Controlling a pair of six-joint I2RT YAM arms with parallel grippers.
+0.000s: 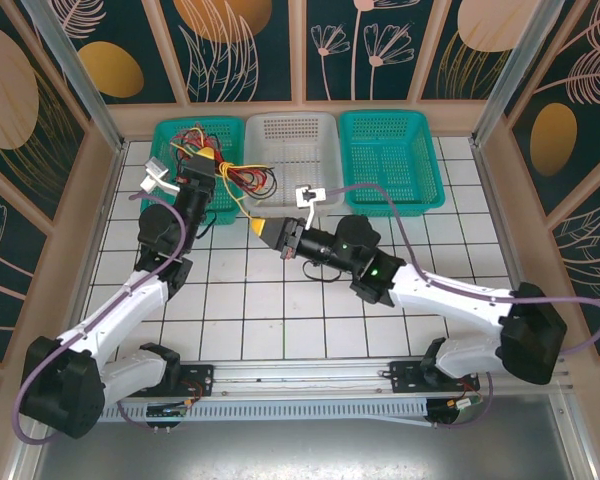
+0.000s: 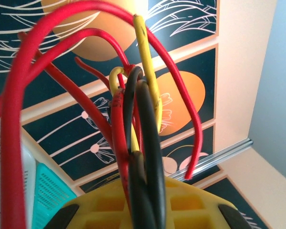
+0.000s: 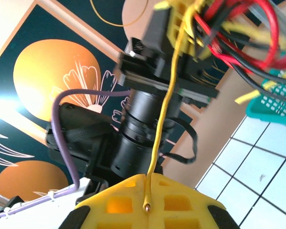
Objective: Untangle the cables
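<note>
The cables (image 1: 248, 178), a tangle of red, black and yellow wires, hang over the seam between the left teal basket and the grey basket. My left gripper (image 1: 204, 160) is raised there and shut on the bundle; in the left wrist view red, black and yellow strands (image 2: 148, 124) rise from between its yellow fingers (image 2: 100, 205). One yellow cable (image 1: 242, 205) runs taut from the bundle down to my right gripper (image 1: 260, 229). That gripper (image 3: 150, 180) is shut on the yellow cable's (image 3: 164, 109) bare end, facing the left arm's wrist (image 3: 138, 124) and the tangle (image 3: 238, 28).
Three baskets line the back of the tiled table: teal (image 1: 170, 135), grey (image 1: 292, 150) and teal (image 1: 390, 160). The white bracket on my right wrist is by the grey basket's front. Purple arm cables (image 1: 420, 250) loop over the right arm. Walls enclose the table.
</note>
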